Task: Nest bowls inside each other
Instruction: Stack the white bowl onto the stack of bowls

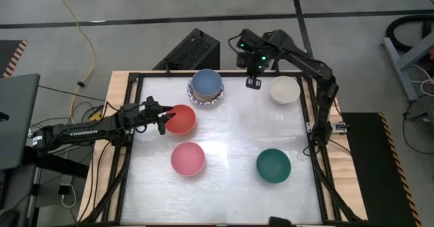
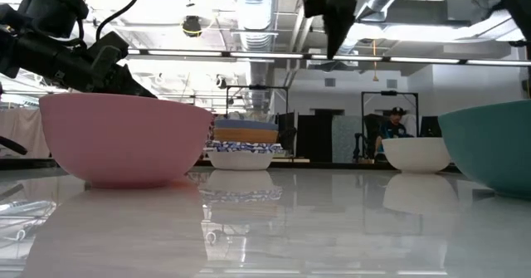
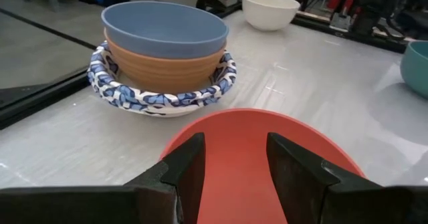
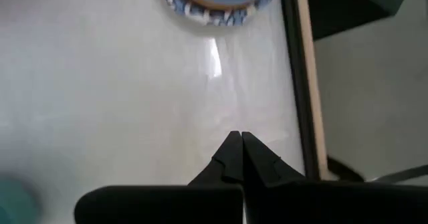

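The pink bowl (image 2: 124,137) is sitting nearest the low camera, at the near left of the table (image 1: 230,129), with the green bowl (image 1: 273,165) to its right. Just beyond the pink one, the left gripper (image 1: 163,118) is reaching in from the left edge with its fingers (image 3: 190,167) standing apart over the near rim of the red bowl (image 1: 180,119); they seem to be straddling that rim, though whether they are touching it is hard to judge. The stack (image 1: 206,88) is lying farther away and slightly right of the red bowl: a blue bowl (image 3: 164,29) sitting in an orange one (image 3: 160,67), inside a white bowl with a blue-patterned rim (image 3: 160,97). So the carry would run from the left gripper toward the far edge, and the left arm is the nearer one for it. The right gripper (image 1: 253,83) is hanging high with fingers pressed together, empty, between the stack and the cream bowl (image 1: 284,90) at far right.
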{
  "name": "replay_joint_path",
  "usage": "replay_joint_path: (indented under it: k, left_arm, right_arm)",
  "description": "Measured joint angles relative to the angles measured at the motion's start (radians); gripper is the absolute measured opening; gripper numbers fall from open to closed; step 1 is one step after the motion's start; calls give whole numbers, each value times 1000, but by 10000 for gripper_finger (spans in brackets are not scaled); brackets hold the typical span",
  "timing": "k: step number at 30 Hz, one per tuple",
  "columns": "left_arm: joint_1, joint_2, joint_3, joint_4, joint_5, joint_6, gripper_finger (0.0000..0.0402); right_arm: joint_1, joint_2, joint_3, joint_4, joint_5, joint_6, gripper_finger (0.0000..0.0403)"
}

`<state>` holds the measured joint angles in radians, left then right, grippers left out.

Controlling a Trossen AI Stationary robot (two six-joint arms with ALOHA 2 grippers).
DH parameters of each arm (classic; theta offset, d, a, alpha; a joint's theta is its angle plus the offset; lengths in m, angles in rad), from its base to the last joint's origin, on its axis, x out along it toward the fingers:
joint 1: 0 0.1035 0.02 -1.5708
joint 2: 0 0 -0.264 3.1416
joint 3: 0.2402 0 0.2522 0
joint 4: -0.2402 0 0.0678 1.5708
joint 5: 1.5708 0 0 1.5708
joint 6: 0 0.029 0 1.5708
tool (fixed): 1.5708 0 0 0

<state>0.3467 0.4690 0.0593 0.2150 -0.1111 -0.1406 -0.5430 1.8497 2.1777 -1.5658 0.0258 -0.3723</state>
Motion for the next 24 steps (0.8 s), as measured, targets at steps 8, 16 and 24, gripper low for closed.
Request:
replay_joint_path:
  k: [8, 16, 24]
  left_arm:
    - [0, 0, 0, -25, -1, 16, 148]
    - [0, 0, 0, -24, -1, 15, 148]
    - [0, 0, 0, -18, -12, -2, 148]
  right_arm:
    - [-62, -235, -326, 44, 13, 92, 7]
    - [-125, -512, -771, 270, 36, 162, 7]
    - [-153, -669, -1051, 454, 109, 311, 7]
